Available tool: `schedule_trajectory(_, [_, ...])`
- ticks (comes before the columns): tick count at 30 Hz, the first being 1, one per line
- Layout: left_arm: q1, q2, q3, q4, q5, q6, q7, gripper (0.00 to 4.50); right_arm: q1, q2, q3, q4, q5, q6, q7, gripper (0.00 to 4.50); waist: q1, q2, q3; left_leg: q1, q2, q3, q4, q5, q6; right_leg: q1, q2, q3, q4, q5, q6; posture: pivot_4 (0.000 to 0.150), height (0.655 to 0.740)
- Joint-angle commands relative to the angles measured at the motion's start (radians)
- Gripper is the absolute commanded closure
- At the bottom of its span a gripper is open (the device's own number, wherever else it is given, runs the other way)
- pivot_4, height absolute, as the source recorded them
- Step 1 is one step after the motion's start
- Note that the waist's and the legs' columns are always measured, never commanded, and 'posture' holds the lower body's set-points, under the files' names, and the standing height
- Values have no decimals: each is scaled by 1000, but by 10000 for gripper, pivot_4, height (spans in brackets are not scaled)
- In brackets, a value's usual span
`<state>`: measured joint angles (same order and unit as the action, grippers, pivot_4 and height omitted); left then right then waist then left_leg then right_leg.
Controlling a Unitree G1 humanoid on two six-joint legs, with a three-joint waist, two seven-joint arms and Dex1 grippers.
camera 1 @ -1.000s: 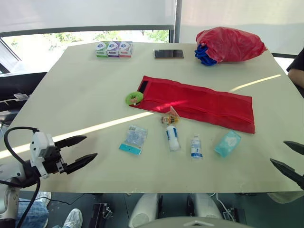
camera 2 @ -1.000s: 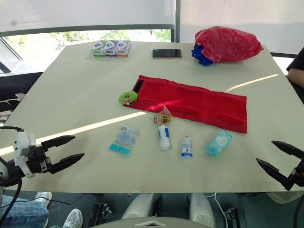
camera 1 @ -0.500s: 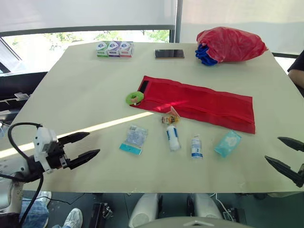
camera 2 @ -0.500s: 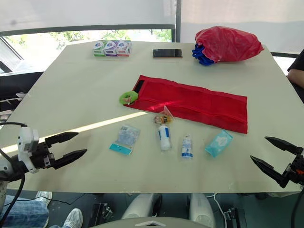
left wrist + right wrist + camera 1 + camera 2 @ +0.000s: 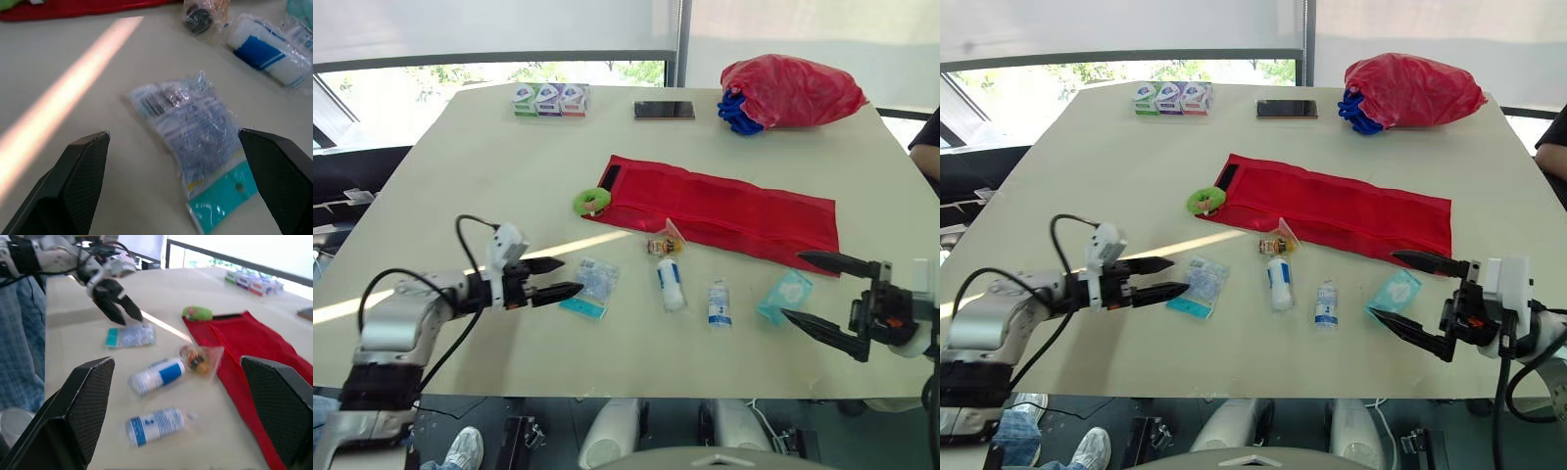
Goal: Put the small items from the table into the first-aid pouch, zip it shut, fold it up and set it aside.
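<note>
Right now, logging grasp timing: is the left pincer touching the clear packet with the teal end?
Cannot tell. In the left wrist view the left pincer straddles the clear packet, one finger bordering its teal end; height unclear.

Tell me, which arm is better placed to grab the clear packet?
Left: the left tool, open, points straight at the packet, nearly touching; the right tool is far off beside the tissue pack.

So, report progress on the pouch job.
Nothing is packed yet: the red pouch lies flat, and the clear packet, bandage roll, small bottle and tissue pack lie on the table. The left gripper is open at the packet, right gripper open by the tissue pack. Packing, zipping, folding remain.
</note>
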<state>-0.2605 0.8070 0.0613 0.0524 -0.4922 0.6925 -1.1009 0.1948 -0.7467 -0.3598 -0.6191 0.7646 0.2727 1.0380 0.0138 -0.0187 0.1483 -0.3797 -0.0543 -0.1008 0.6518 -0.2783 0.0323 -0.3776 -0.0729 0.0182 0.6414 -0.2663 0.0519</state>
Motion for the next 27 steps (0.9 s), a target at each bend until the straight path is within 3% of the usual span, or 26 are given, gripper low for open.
schedule_trajectory(1, [-21, 9, -28, 20, 6, 43, -9, 0, -38, -16, 11, -51, 30, 18, -20, 1180, -1, 1, 0, 0, 0, 0, 0, 0, -1, 0, 0, 0, 0, 0, 0, 1500, 7400])
schedule_trajectory(3, [-25, 14, -31, 26, -1, 58, -25, 0, -59, -19, 19, -66, 36, 31, -33, 1180, -1, 1, 0, 0, 0, 0, 0, 0, -1, 0, 0, 0, 0, 0, 0, 1500, 7400])
schedule_trajectory(6, [-35, 16, -19, 34, -22, 84, -40, 8613, -88, -21, 34, -77, 36, 43, -51, 0, -1, 1, 0, 0, 0, 0, 0, 1, -1, 0, 0, 0, 1, 0, 0, 1500, 7400])
schedule_trajectory(11, [-23, 23, -12, 39, -32, 97, -59, 33321, -107, -22, 49, -71, 15, 43, -55, 0, 0, 0, 0, 0, 0, 0, 0, 1, -1, 0, 0, 0, 0, 0, 0, 1500, 7400])
schedule_trajectory(14, [-6, 26, -14, 34, -26, 91, -68, 44274, -114, -24, 50, -69, 11, 44, -55, 0, -1, 0, 0, 0, 0, -1, 0, 2, -3, 0, 0, 0, 0, 0, 0, 1500, 7400])
schedule_trajectory(22, [-6, 5, 72, 22, -95, 134, -28, 44274, -153, 5, 104, -78, 14, 68, -107, 0, -2, 0, 0, 0, 0, 0, 0, 1, -2, 0, 0, 0, 1, 0, 0, 1500, 7400])
schedule_trajectory(27, [-122, -115, 203, -73, -240, 261, 156, 44274, -240, 77, 218, -99, 33, 230, -347, 0, 4, -1, 0, 0, 0, -1, 1, 2, -3, 0, 0, -1, 1, 0, 0, 1500, 7400])
